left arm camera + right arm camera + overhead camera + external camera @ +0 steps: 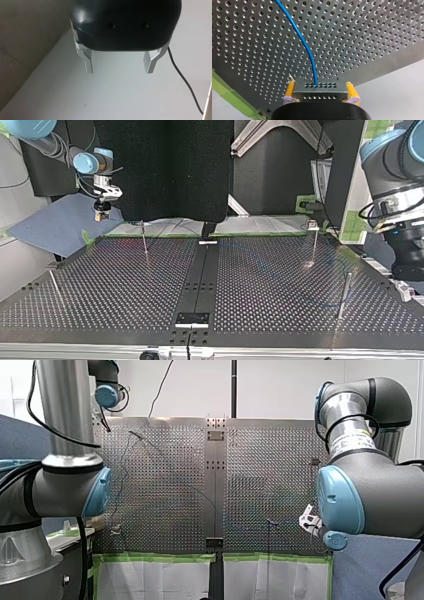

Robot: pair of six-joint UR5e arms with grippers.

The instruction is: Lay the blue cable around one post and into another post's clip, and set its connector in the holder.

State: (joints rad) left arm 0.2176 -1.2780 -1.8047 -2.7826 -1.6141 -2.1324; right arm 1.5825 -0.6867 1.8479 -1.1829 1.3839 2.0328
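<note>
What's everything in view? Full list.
table: 1, silver, perforated, black centre strip
posts: 4, metal, upright on table
tape: green, along table edge
mat: 1, blue, off table at top view's left
connector: 1, grey metal, held by right hand
blue cable: 1, from connector across table
black wire: 1, against white wall
left hand: 1, black, metal fingers, open, empty
right hand: 1, yellow pads, shut on connector

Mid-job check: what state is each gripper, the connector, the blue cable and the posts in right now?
left gripper: open, empty.
right gripper: shut on the connector.
connector: gripped, not set in any holder.
blue cable: attached to the connector, curving away over the perforated table.
posts: upright; cable routing at them too faint to tell.
</note>
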